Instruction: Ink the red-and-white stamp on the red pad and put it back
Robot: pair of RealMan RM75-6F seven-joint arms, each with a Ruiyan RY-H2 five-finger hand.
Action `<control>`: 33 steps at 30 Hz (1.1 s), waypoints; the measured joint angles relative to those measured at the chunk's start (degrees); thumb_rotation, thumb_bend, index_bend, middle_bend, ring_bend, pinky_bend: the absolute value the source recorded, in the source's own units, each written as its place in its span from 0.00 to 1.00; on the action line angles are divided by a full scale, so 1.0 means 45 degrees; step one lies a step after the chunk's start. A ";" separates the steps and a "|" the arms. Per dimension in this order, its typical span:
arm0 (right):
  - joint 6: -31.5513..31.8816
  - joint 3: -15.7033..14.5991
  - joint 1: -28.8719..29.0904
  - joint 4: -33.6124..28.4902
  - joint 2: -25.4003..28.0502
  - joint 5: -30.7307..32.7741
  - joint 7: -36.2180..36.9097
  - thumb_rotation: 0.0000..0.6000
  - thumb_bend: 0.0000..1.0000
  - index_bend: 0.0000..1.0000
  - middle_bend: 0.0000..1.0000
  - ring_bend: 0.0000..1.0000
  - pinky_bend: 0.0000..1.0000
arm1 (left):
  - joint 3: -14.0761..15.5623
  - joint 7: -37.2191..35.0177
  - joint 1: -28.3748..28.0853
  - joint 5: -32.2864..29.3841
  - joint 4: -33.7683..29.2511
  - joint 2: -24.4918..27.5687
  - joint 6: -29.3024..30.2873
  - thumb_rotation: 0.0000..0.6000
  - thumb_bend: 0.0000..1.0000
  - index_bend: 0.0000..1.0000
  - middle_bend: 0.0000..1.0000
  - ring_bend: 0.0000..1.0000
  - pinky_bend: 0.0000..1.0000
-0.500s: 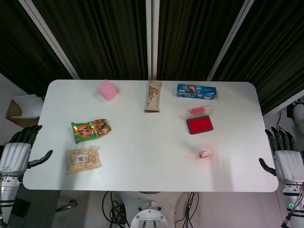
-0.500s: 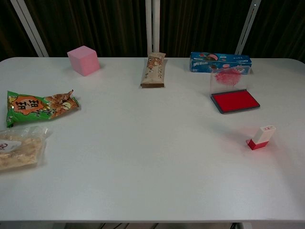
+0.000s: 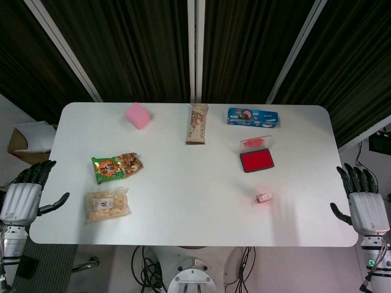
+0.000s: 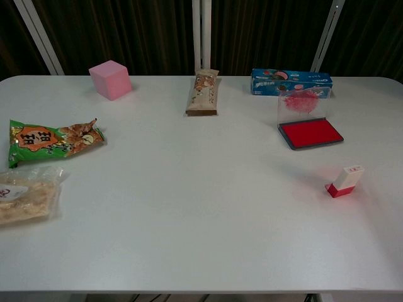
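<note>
The red-and-white stamp [image 3: 264,198] [image 4: 345,181] stands on the white table [image 3: 195,201] at the right, leaning a little, nothing touching it. The red ink pad [image 3: 256,160] [image 4: 310,133] lies open just beyond it, its clear lid [image 4: 303,102] raised behind. My right hand [image 3: 365,205] hangs off the table's right edge, fingers spread, holding nothing, well right of the stamp. My left hand [image 3: 23,196] hangs off the left edge, also open and empty. Neither hand shows in the chest view.
A pink cube [image 3: 137,115] sits at the back left, a snack bar [image 3: 197,124] at back centre, a blue box [image 3: 253,117] at back right. A green snack bag [image 3: 116,167] and a clear bag [image 3: 107,204] lie at the left.
My right hand has hardly moved at the table's right edge. The stamp, pad and left hand have not moved.
</note>
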 measured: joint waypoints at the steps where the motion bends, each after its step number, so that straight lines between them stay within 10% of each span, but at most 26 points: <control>1: -0.0018 0.0008 0.0027 -0.0015 -0.0022 -0.0008 -0.0049 1.00 0.17 0.00 0.00 0.00 0.00 | 0.0007 -0.0025 0.0007 -0.0010 0.0030 0.0008 -0.0004 0.03 0.15 0.09 0.12 0.12 0.20; 33: -0.2443 -0.0653 0.1513 0.0888 -0.1378 -0.1099 -0.1776 1.00 0.18 0.00 0.07 0.00 0.00 | 0.0317 -0.0647 0.0145 0.0044 0.0809 -0.0524 -0.0169 0.03 0.15 0.09 0.12 0.12 0.20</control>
